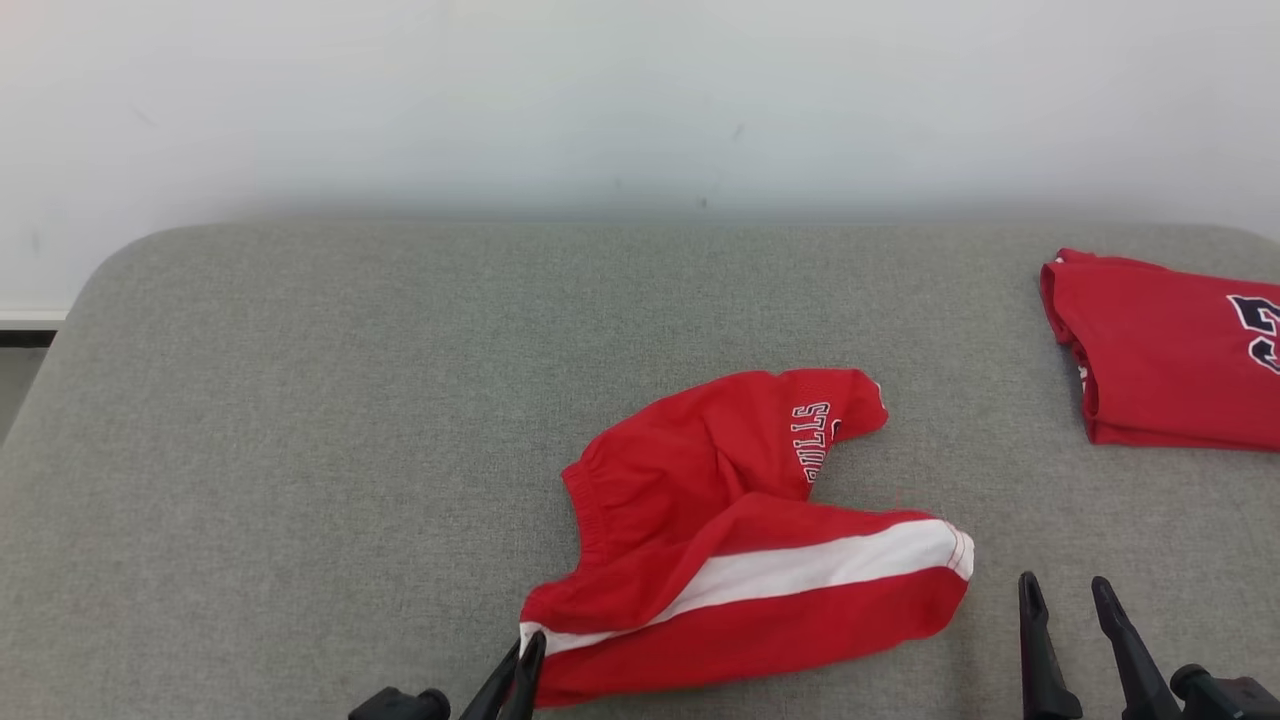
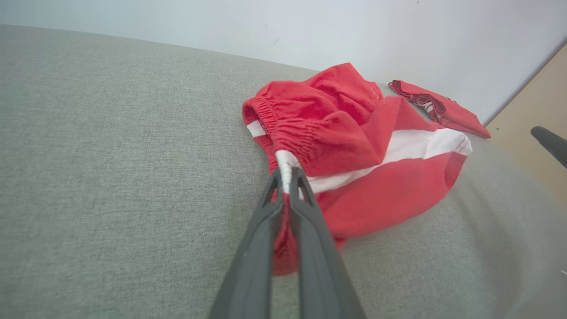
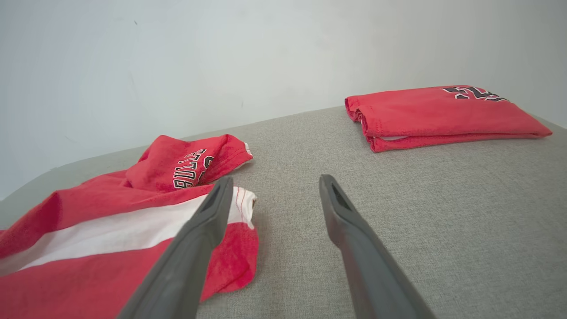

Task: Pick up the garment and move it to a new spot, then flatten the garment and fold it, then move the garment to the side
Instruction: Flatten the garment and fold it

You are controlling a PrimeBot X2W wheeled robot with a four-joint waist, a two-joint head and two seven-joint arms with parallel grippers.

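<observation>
The left claw (image 1: pixel 528 645) is closed tight on the near-left corner of the red shorts (image 1: pixel 740 520). It pinches the cloth where the white side stripe meets the gathered waistband. In the left wrist view, a fold of red cloth is squeezed between the two dark fingers of this claw (image 2: pixel 285 175), and the white stripe comes out just past their tips. From there the shorts (image 2: pixel 376 186) spread away in a loose, crumpled heap.

The right claw (image 1: pixel 1063 585) is open, with its fingers well spread and nothing between them. It sits just to the right of the shorts' stripe end, low over the table (image 1: pixel 300 400). In the right wrist view, the left finger of this claw (image 3: pixel 275 179) crosses in front of the hem of the shorts (image 3: pixel 88 208). It does not touch the cloth.

The shorts lie near the front middle of the grey cloth-covered table. One leg is laid out towards the right with its white stripe up. The other leg is bunched behind it, and the lettering on it shows.

A folded red shirt (image 1: pixel 1160 350) with dark printing sits at the far right of the table, well apart from the shorts. It is neat and flat in the right wrist view (image 3: pixel 443 115). A pale wall (image 1: pixel 640 100) stands behind the table.
</observation>
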